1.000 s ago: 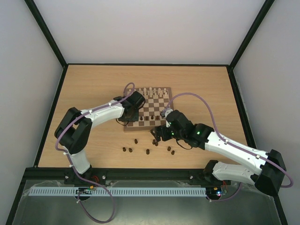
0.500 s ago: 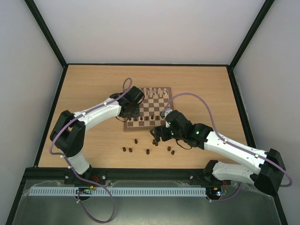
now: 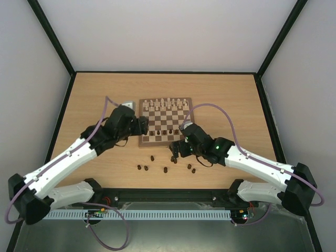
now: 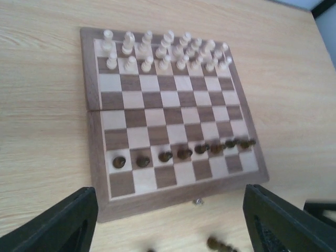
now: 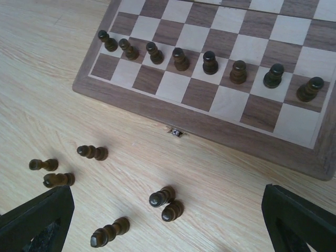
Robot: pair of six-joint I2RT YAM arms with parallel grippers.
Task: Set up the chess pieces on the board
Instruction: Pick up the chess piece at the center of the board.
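The board (image 3: 157, 144) lies at the table's middle; its border also shows in the left wrist view (image 4: 94, 152) and the right wrist view (image 5: 226, 134). Several dark chess pieces stand in a row (image 5: 210, 62) (image 4: 184, 153) (image 3: 164, 134) on its second near rank. Others stand upright on the table (image 5: 161, 196) (image 3: 165, 170) in front of it. My left gripper (image 3: 140, 126) (image 4: 173, 231) is open just off the board's near left corner, holding nothing. My right gripper (image 3: 177, 149) (image 5: 168, 226) hangs open above the loose pieces.
Cream-white chessmen (image 4: 168, 52) (image 3: 165, 102) fill the board's two far ranks. A small metal latch (image 5: 175, 132) sticks out of the board's near edge. Black frame rails (image 3: 58, 126) border the table, and purple cables (image 3: 226, 113) loop over both arms.
My left gripper was shut over the board's left side; it has opened and drawn back left and toward the near edge. The right arm has hardly moved, its jaws a little wider.
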